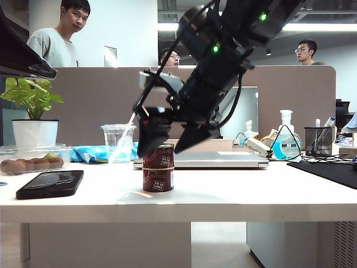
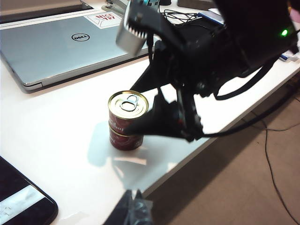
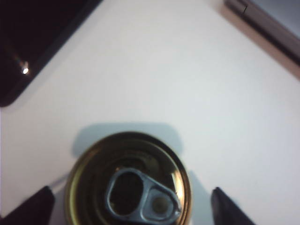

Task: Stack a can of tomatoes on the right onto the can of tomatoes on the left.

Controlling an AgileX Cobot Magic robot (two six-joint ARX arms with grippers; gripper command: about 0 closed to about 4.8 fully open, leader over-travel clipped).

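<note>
White laminate table [image 1: 234,195], smooth and a bit glossy, and basically everything sits on it. Biggest thing on there is the silver laptop [image 1: 212,160], lid shut, brushed metal look, just behind the cans. Then the black phone [image 1: 50,183], a flat glassy slab off toward the left edge, well apart from the action.

Right gripper [image 1: 167,142] is the big black angular thing hanging over the stack. Its jaws are spread wide, one dark finger either side of the top can [image 1: 158,156], and in the right wrist view there's visible table between each fingertip [image 3: 26,206] and the can's rim, so I'd say it's let go and has nothing in it. Left gripper [image 2: 136,206] only shows as a dark sliver at the frame edge, parked near the table's edge well away from the cans; it's closed.

The bottom can [image 1: 158,180] has the top one sitting square on it, both short dark red cylinders with paper labels, gold lid and a grey pull tab on top. Looks lined up, no tilt I can see.

So the stacking looks done to me. All that's left is lifting the arm clear without clipping it.
</note>
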